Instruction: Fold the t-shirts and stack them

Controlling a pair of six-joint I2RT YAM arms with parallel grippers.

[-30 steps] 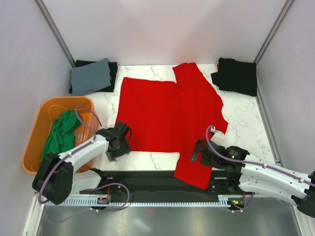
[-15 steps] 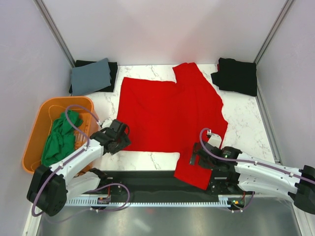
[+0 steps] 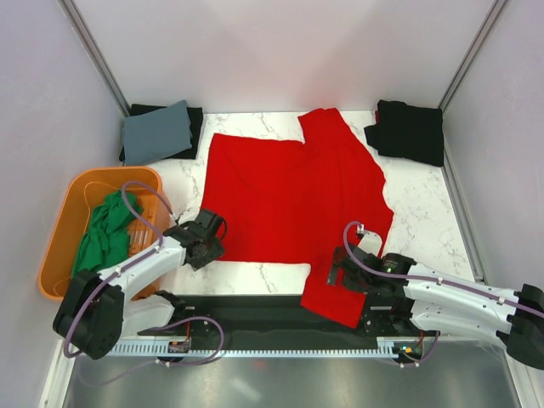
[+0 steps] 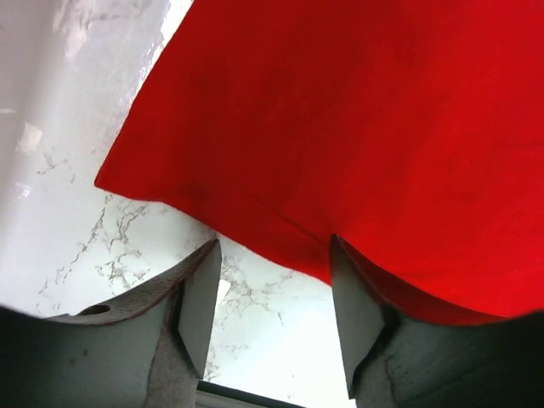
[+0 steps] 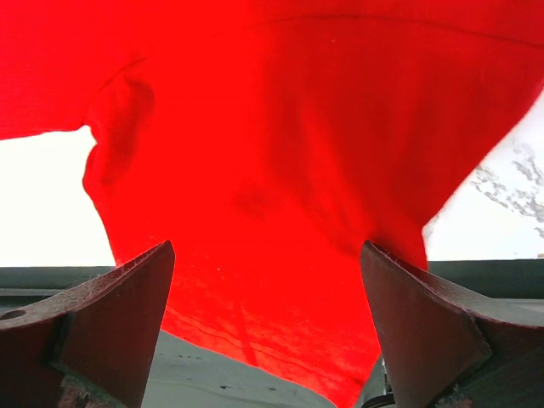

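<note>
A red t-shirt [image 3: 293, 195] lies spread on the marble table, one sleeve hanging over the near edge. My left gripper [image 3: 206, 244] is open at the shirt's near left corner; in the left wrist view its gripper [image 4: 272, 327] stands over bare table just below the red hem [image 4: 255, 242]. My right gripper [image 3: 347, 270] is open over the hanging sleeve; in the right wrist view the red cloth [image 5: 280, 212] fills the space between the wide-open fingers of that gripper [image 5: 272, 331]. A folded grey shirt [image 3: 156, 131] on a black one lies back left. A black shirt [image 3: 410, 130] lies back right.
An orange basket [image 3: 58, 239] at the left holds a crumpled green shirt [image 3: 104, 233]. Grey walls close in both sides and the back. A black rail [image 3: 255, 310] runs along the table's near edge.
My left gripper has shifted slightly, first left then back right, staying at the shirt's near left corner. My right gripper has dipped a little over the hanging sleeve.
</note>
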